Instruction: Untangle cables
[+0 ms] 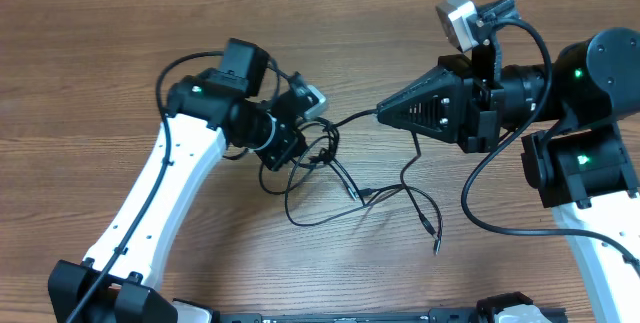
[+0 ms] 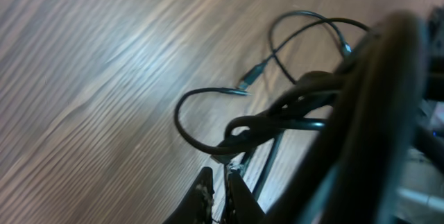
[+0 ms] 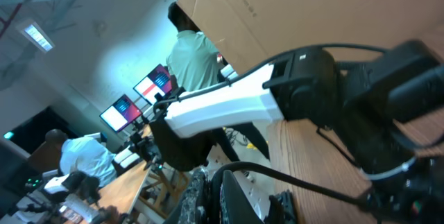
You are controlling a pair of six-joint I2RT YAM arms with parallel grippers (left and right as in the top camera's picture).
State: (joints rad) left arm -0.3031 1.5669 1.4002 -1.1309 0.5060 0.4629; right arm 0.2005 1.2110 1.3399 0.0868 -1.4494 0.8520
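Wood-grain table (image 1: 90, 53) carries both arms. A brown cardboard box (image 3: 333, 16), seen only from the right wrist, bears dark print cut off by the frame edge and unreadable. The lit monitors (image 3: 142, 96) behind it show nothing legible.

The cables (image 1: 322, 151) lie mid-table between the arms, knotted at the left gripper (image 1: 300, 155). Their strands trail diagonally toward the near right and finish in plug ends (image 1: 436, 233). One strand runs across to the right gripper (image 1: 380, 115), whose fingers pinch it. The left wrist view shows the left fingers pressed together on a cord and, beyond them, a silvery plug (image 2: 248, 82) angled down-left.
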